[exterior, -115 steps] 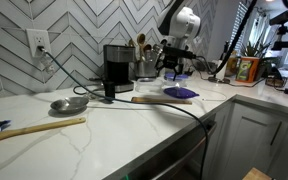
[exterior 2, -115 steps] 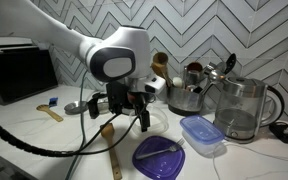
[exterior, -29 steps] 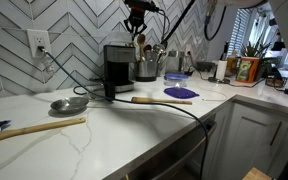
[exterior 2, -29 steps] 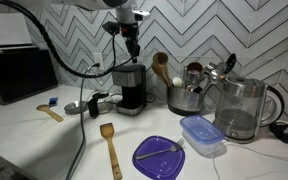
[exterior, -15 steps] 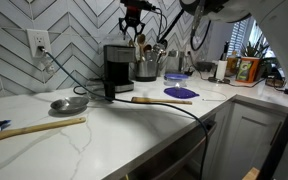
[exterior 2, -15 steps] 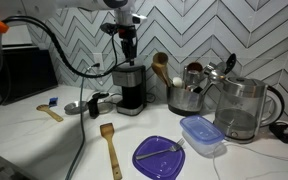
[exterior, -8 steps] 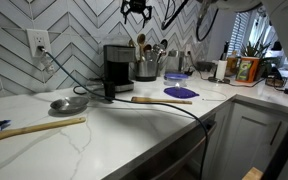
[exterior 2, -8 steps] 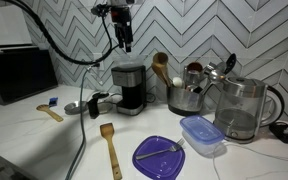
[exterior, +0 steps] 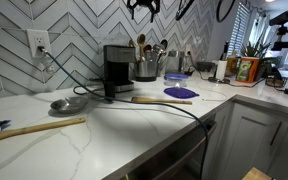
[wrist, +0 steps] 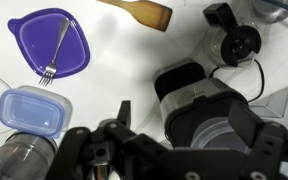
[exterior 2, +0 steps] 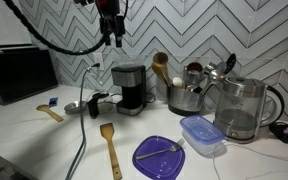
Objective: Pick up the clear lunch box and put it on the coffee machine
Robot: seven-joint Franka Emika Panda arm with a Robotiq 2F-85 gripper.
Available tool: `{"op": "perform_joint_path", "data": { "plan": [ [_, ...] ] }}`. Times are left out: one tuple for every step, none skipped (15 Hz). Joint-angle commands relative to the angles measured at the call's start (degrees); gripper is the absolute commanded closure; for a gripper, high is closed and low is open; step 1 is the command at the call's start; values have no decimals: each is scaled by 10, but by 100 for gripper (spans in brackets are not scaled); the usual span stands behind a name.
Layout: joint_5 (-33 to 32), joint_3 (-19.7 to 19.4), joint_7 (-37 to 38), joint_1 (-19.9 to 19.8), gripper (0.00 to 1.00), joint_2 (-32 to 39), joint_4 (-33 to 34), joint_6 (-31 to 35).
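Note:
The black coffee machine (exterior: 117, 68) stands against the tiled wall; it shows in both exterior views (exterior 2: 130, 88). In the wrist view I look straight down on its top (wrist: 189, 85). A faint, see-through rounded shape, the clear lunch box (wrist: 222, 128), lies on that top. In the exterior views I cannot make the box out. My gripper (wrist: 189, 130) is open and empty, its fingers spread either side of the machine far below. It hangs high above the machine at the top of both exterior views (exterior: 142, 7) (exterior 2: 112, 38).
A purple disc (exterior 2: 159, 153) with a fork on it and a blue-lidded container (exterior 2: 201, 133) lie in front of a glass kettle (exterior 2: 242, 108). A steel utensil crock (exterior: 146, 68) stands beside the machine. A wooden spatula (exterior 2: 110, 148) and a cable (exterior: 174, 108) lie on the counter.
My gripper has risen and moved sideways from low over the counter to the top of the views. The clear lunch box has moved from the counter to the top of the coffee machine; nothing else on the counter has moved.

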Motion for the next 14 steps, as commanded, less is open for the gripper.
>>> {"op": "perform_joint_path", "data": {
  "plan": [
    [-38,4,-59,13,0,-80,-138,32],
    [-42,6,-69,14,0,-93,-162,41],
    [-44,7,-78,16,0,-106,-186,52],
    [-44,7,-80,17,0,-119,-210,62],
    [-42,8,-84,18,0,-131,-235,71],
    [-37,8,-85,18,0,-145,-260,83],
    [-34,9,-83,19,0,-159,-285,96],
    [-31,10,-81,19,0,-171,-311,110],
    [-28,11,-79,19,0,-185,-337,124],
    [-23,12,-76,19,0,-198,-363,138],
    [-21,13,-73,19,0,-211,-390,156],
    [-14,14,-69,20,0,-223,-418,171],
    [-7,15,-67,21,0,-232,-442,188],
    [0,17,-61,23,0,-243,-471,210]
  ]
}}
